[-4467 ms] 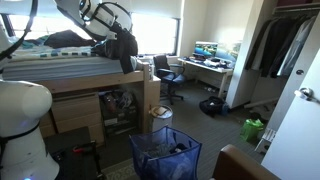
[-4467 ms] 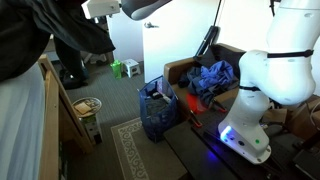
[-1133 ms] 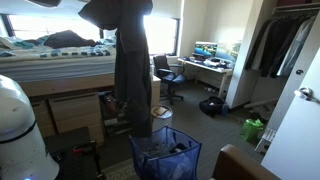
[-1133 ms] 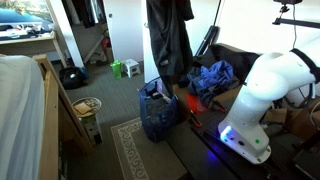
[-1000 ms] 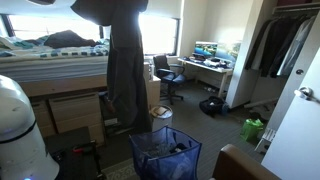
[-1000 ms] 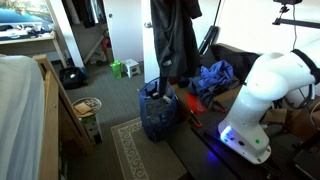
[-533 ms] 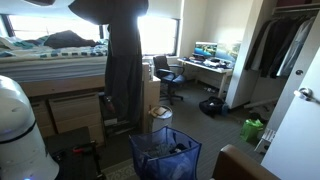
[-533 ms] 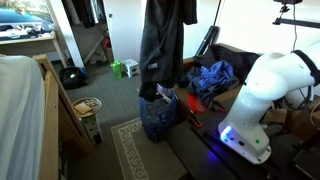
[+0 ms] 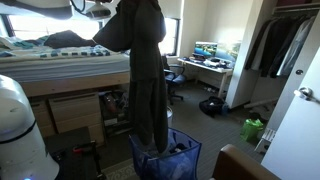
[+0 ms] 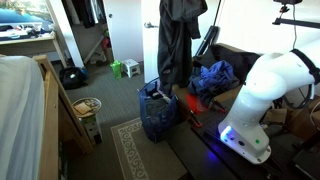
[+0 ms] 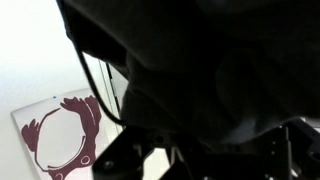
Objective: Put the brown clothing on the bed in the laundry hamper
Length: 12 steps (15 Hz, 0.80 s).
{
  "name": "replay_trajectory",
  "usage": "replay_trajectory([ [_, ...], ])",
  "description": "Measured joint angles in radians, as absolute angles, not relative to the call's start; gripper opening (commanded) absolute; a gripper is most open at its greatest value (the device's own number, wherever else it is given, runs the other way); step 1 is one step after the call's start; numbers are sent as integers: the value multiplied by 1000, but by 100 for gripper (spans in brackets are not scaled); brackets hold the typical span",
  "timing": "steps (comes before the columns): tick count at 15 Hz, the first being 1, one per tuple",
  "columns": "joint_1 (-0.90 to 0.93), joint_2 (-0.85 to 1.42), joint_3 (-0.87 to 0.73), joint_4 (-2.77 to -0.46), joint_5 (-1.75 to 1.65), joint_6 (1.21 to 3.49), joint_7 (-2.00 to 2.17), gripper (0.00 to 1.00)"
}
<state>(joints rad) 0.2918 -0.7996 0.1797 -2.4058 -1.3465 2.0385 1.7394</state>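
Item: dark brown garment [image 9: 148, 75], long axis vertical, hanging beneath my gripper [image 9: 112, 9], fingers evidently clamped on its top. Blue mesh laundry hamper [image 9: 190, 152] below hem.

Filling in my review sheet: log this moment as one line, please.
step: drop not yet done | clothing: hanging over hamper, lower end reaching its top | bed: behind, no longer under it | jaws: hidden by cloth

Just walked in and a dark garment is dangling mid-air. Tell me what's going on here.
The robot arm holds the brown clothing up high, clear of the bed. The garment hangs full length over the blue laundry hamper, and in an exterior view its lower end reaches the hamper's opening. It has not been let go yet.
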Motion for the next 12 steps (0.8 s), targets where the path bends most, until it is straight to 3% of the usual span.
replay_trajectory([
  [12,258,-639,52,-2525,-1183,2296,1911,0],
])
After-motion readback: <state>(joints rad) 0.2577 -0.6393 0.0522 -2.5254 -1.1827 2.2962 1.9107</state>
